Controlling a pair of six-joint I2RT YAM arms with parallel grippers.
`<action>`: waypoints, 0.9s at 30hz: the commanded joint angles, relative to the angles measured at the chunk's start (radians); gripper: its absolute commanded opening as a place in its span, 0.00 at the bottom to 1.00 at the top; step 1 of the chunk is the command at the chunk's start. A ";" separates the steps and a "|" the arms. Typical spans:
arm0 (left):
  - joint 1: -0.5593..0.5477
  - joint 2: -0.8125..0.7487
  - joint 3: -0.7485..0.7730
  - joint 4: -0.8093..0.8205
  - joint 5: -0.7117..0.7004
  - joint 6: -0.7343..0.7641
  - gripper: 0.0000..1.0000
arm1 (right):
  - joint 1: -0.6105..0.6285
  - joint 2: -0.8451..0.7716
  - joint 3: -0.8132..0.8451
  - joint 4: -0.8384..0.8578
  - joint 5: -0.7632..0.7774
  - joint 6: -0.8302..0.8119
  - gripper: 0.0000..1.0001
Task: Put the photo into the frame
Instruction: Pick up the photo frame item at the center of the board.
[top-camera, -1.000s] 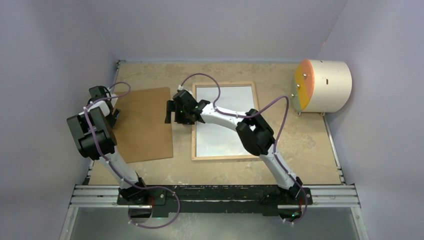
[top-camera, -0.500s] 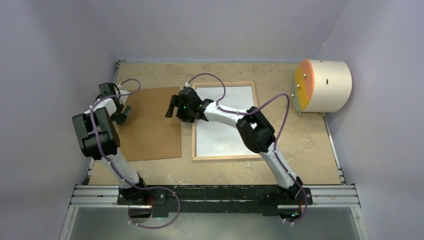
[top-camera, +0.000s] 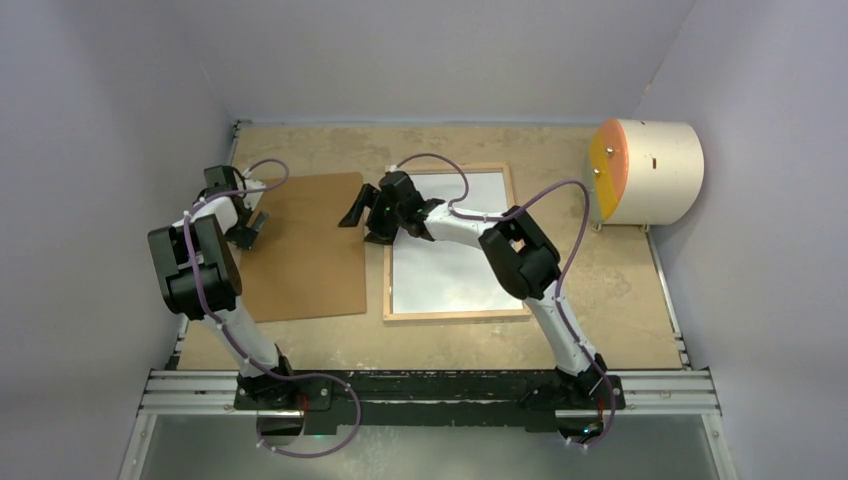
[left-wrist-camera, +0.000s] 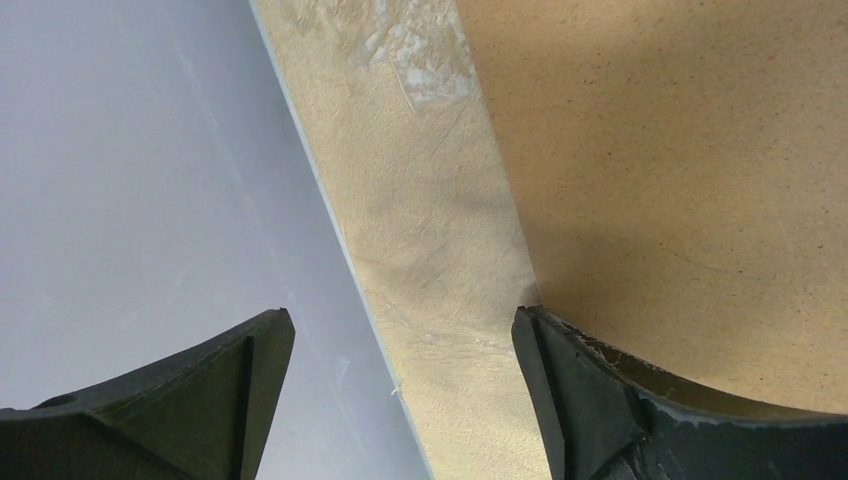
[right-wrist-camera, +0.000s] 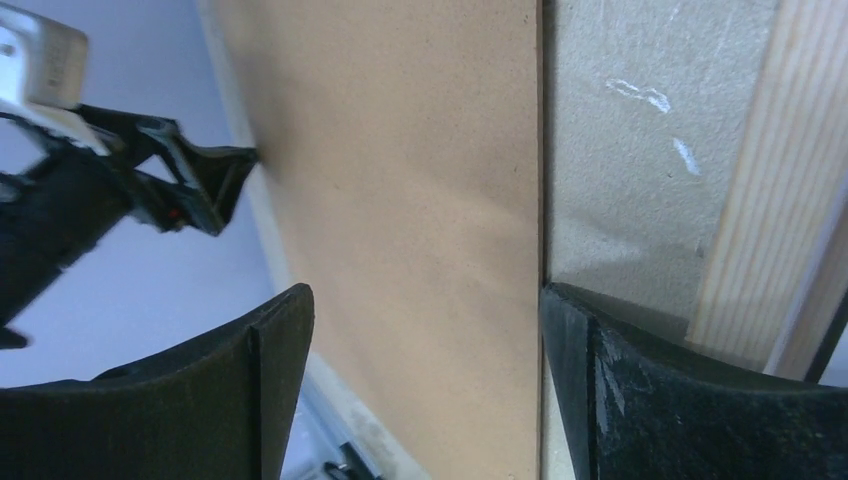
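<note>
Left claw (top-camera: 252, 224) and right claw (top-camera: 360, 214), both wide open and empty, flank the flat brown backing board (top-camera: 300, 250); light-wood rectangular frame (top-camera: 450, 315) lies beside.

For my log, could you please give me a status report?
Left fingers, right fingers open, empty. Frame flat, wood side up. Brown board beside it, not fitted.

I see right pincer (top-camera: 364, 226) spread over gap between brown board (top-camera: 305, 262) and far-left corner of frame (top-camera: 450, 315). Left pincer (top-camera: 250, 229) at board's left edge, near left edge of worktop (top-camera: 620, 300). Far-right corner: white drum (top-camera: 655, 170).
</note>
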 joint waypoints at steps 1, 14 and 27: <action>-0.042 0.109 -0.064 -0.191 0.297 -0.043 0.88 | -0.021 -0.064 -0.101 0.240 -0.180 0.149 0.84; -0.045 0.122 -0.074 -0.217 0.375 -0.023 0.88 | -0.013 -0.210 -0.240 0.676 -0.293 0.279 0.79; -0.045 0.101 -0.070 -0.240 0.417 -0.026 0.88 | 0.003 -0.187 -0.198 0.528 -0.278 0.195 0.73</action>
